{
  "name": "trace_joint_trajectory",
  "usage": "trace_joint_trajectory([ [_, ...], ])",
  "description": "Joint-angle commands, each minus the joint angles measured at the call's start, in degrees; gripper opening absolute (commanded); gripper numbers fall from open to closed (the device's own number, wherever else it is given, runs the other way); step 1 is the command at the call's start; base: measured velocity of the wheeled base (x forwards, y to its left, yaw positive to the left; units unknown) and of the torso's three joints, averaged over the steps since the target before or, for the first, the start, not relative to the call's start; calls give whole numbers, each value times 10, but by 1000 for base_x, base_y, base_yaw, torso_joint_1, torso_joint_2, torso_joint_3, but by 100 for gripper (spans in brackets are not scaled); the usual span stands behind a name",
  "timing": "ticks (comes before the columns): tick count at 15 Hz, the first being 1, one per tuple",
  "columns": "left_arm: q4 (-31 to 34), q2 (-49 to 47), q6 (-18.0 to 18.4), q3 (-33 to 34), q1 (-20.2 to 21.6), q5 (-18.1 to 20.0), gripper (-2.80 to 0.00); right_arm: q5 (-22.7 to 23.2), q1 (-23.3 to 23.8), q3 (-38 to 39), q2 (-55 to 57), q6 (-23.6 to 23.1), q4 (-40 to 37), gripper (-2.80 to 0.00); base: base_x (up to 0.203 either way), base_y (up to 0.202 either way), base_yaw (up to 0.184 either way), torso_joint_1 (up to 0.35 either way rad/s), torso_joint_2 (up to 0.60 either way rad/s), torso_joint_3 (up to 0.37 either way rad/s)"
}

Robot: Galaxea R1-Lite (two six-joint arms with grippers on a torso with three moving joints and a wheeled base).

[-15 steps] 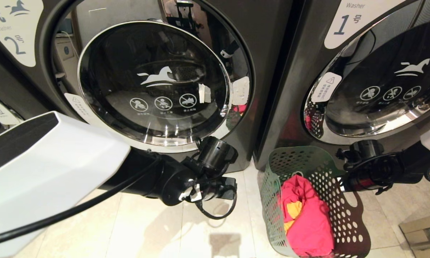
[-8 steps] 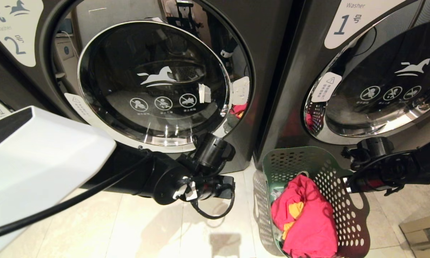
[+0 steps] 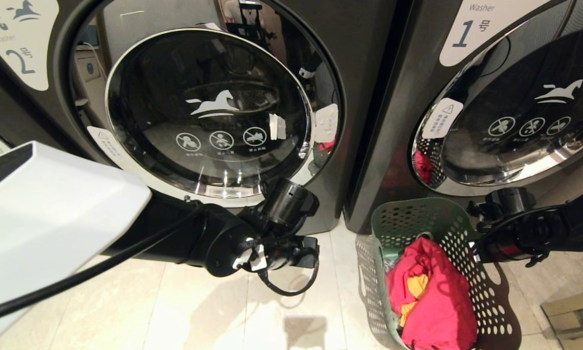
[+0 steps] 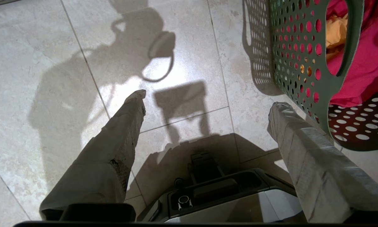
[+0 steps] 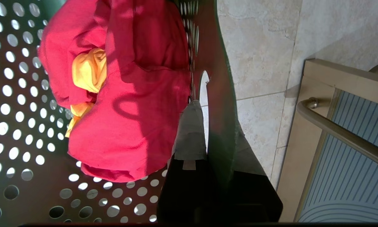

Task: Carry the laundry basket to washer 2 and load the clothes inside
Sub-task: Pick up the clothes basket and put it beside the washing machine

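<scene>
The right hand (image 5: 204, 126) is clamped shut on the rim of the laundry basket (image 3: 408, 218) at its side handle, one finger inside the wall and the other, as far as the right wrist view lets me judge, outside it. The basket hangs tilted from that one grip, low over the tiled floor (image 3: 199, 316), in front of the seam between the two machines and more under the washer marked 1 (image 3: 510, 107) than under washer 2 (image 3: 208, 112). The clothes (image 3: 437, 296) — a pink-red bundle with a yellow piece tucked in — lie slumped toward the low end of the basket.

The left hand (image 4: 207, 104) hangs wide and empty over the floor just beside the basket's near wall, below the closed round door of washer 2.

The step in hand looks like holding the basket by its rim in front of washer 1. When it is set down, the basket should come down slowly and level out before the grip lets go, since a one-sided hold on a tilted basket could tip the bundle out. It should land clear of the door's swing, close enough for an easy reach into it afterward. The door is not yet open, so the free left hand seems best placed to deal with it once the basket rests steady on the floor.
</scene>
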State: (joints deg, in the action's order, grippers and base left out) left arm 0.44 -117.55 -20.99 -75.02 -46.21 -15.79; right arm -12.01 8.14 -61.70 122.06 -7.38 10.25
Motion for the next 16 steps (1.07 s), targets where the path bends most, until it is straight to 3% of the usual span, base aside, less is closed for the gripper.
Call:
trace_joint_trajectory([
  [1, 0, -2, -1, 0, -2, -1, 0, 0, 1, -6, 17, 0, 0, 0, 0, 0, 0, 0, 0, 0],
  [6, -1, -5, -2, 1, -2, -1, 0, -2, 4, -16, 23, -2, -1, 0, 0, 0, 0, 0, 0, 0],
  [8, 0, 3, -2, -1, -2, -1, 0, -22, 5, -9, 9, -1, -3, 0, 0, 0, 0, 0, 0, 0],
  [16, 40, 142, -4, 35, 5, -4, 0, -65, 8, 78, -174, -1, -4, 0, 0, 0, 0, 0, 0, 0],
])
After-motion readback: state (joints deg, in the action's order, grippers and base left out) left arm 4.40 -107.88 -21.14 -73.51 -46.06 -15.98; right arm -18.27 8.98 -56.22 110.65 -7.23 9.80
